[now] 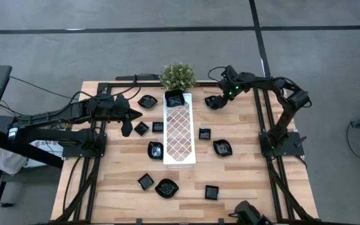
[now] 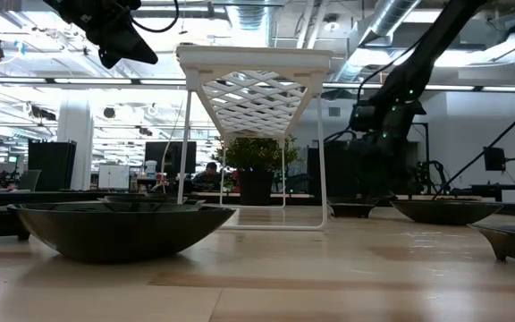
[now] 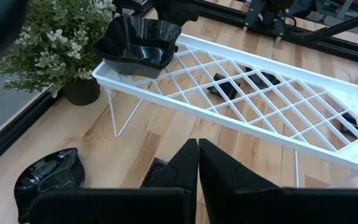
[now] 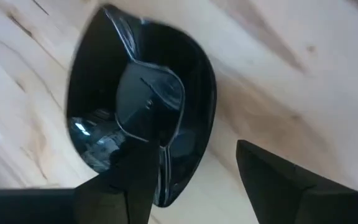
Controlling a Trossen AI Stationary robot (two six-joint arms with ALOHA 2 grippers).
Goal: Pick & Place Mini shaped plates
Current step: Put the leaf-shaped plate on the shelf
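My right gripper's (image 4: pixel 191 180) two dark fingers (image 4: pixel 132 183) stand wide apart with nothing clamped between them, straddling the rim of a glossy black leaf-shaped mini plate (image 4: pixel 142 106) that lies flat on the pale wooden table (image 1: pixel 186 190); one finger overlaps the plate's edge in the right wrist view, though I cannot tell whether it touches. From above, the right arm reaches from its base at the table's right edge toward the far side, its wrist bent down over that same plate (image 1: pixel 214 101), a green light showing on the wrist. My left gripper's (image 3: pixel 197 155) fingers are pressed together, holding nothing, and it hangs raised above the table just beside the long white lattice-patterned tray (image 3: pixel 303 134) on wire legs. Ahead of those closed fingers, a black wavy-edged plate (image 3: pixel 138 43) sits in the tray's far end, next to a small potted green plant (image 3: pixel 61 43); another black dish (image 3: pixel 45 180) lies on the wood beside them. Other small black plates are scattered on both sides of the tray. White lettering marks the left arm's elbow, too small for me to read.
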